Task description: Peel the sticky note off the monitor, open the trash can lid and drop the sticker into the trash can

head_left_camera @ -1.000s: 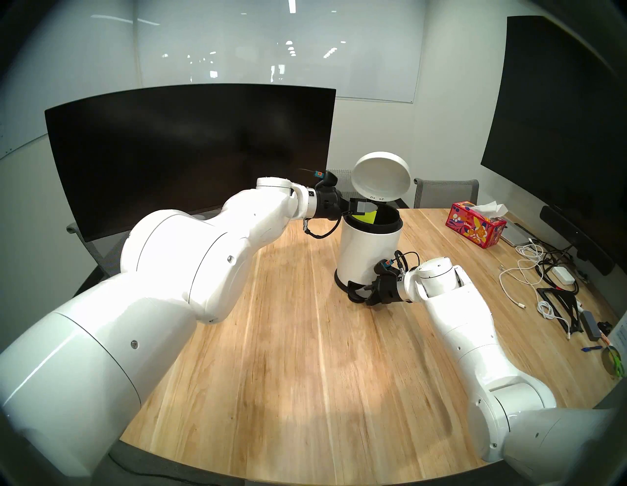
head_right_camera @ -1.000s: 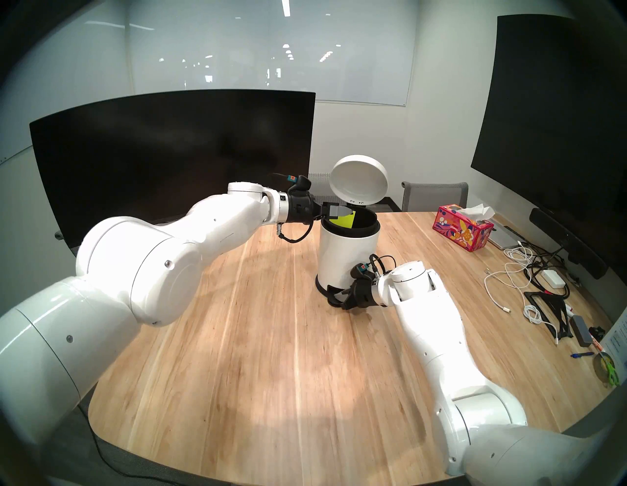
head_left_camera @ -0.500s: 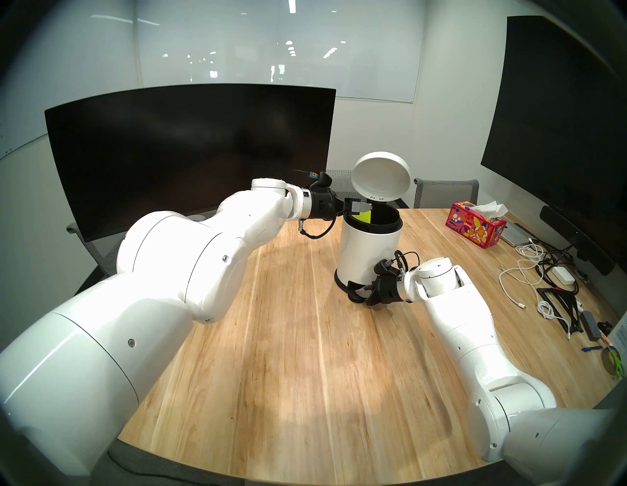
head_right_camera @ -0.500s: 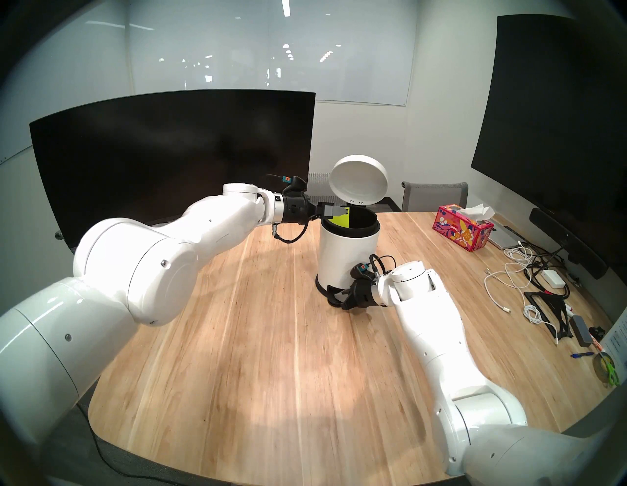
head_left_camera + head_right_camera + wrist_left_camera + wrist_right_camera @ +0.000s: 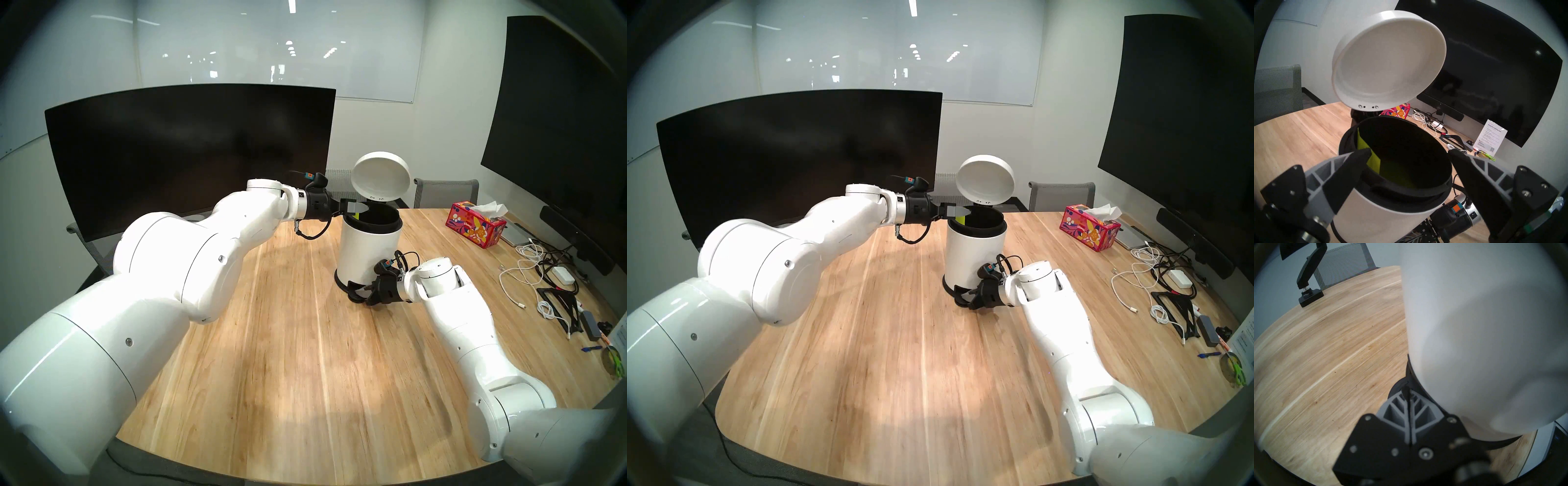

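While lid stands raised, drop step in hand. Small square sheet of bright yellow-green paper, the sticky note (image 5: 1369, 152), seen in left wrist view left of centre, lying against inner black wall of small white cylindrical pedal bin, the trash can (image 5: 368, 247); upper edge near rim, lower part down inside. In head view only a sliver of it shows under the finger, centre frame. Cannot tell whether sheet clings to left finger pad (image 5: 1349, 171) or merely sits behind it.

Left gripper (image 5: 1407, 152) spread wide, jaws well apart, straddling bin mouth at lower corners of wrist view; nothing pinched between them. Right gripper (image 5: 1407, 394) closed, fingers pressed together, tip down on black foot pedal (image 5: 356, 295) at bin's base, lower centre of right wrist view. Round white domed hinged lid (image 5: 381, 180) tilted up and back, above bin mouth.

Very wide curved black screen, the monitor (image 5: 190, 152), upper left of head view, bare of paper.

Judged: release nearly complete. Next calls for drawing left gripper clear of rim without dragging sheet out, then lifting off pedal so lid falls. Risk: adhesive strip catching on finger.
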Motion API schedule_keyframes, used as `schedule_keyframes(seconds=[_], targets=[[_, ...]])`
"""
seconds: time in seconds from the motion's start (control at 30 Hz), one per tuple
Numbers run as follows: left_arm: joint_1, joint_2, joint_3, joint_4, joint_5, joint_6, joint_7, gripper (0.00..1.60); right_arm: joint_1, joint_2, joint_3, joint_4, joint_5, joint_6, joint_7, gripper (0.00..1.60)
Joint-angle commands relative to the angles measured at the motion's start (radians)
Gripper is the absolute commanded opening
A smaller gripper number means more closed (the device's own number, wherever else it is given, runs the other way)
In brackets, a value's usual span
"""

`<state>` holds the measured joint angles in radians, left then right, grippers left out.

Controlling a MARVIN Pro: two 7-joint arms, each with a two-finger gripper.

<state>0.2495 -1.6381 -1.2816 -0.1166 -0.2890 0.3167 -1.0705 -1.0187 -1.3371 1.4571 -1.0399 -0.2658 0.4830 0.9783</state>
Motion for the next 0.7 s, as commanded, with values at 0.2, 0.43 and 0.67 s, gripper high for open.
schedule_keyframes(seconds=[0.2, 0.43, 0.67], targets=[[-0.002, 0.035, 0.008, -0.009, 0.003, -0.003, -0.045, 1.60, -0.004, 0.007, 0.002, 0.002, -0.003, 0.000, -0.003, 0.00], [-0.005, 0.038, 0.005, -0.012, 0.002, 0.002, -0.053, 1.60, -0.004, 0.007, 0.002, 0.002, -0.003, 0.000, -0.003, 0.00], [-0.007, 0.044, -0.003, -0.014, -0.002, 0.006, -0.082, 1.60, -0.004, 0.007, 0.002, 0.002, -0.003, 0.000, -0.003, 0.00]])
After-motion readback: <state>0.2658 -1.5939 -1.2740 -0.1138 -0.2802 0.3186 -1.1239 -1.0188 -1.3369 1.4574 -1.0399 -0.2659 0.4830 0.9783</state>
